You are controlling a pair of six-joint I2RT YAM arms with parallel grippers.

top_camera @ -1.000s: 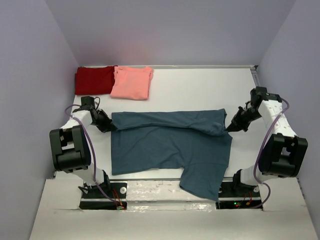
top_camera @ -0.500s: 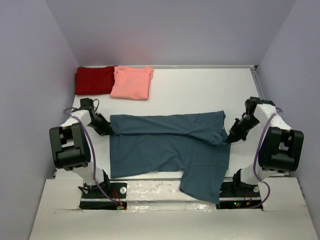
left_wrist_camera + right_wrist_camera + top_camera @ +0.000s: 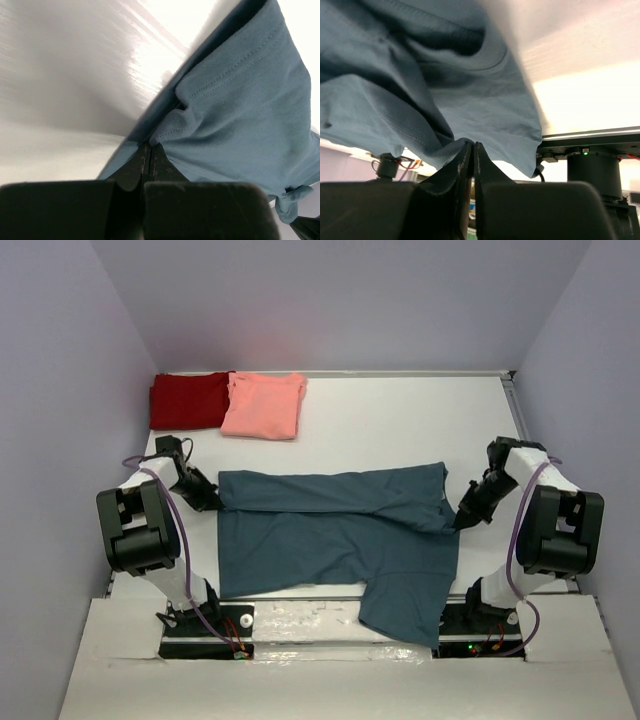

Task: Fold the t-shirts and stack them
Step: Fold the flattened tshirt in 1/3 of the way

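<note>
Three t-shirts for you: one red t-shirt (image 3: 188,400) and one pink t-shirt (image 3: 263,405) folded side by side, well beyond your left claw (image 3: 213,498), and one teal t-shirt (image 3: 335,530) stretched between it and your right claw (image 3: 462,518), long axis running left to right. Both claws are clamped on its folded-over far edge.

I read left gripper (image 3: 212,498) low, pointing inward, jaws pinched on teal t-shirt (image 3: 330,530) | right gripper (image 3: 462,520) mirrored, same pinch | both elbows folded
</note>
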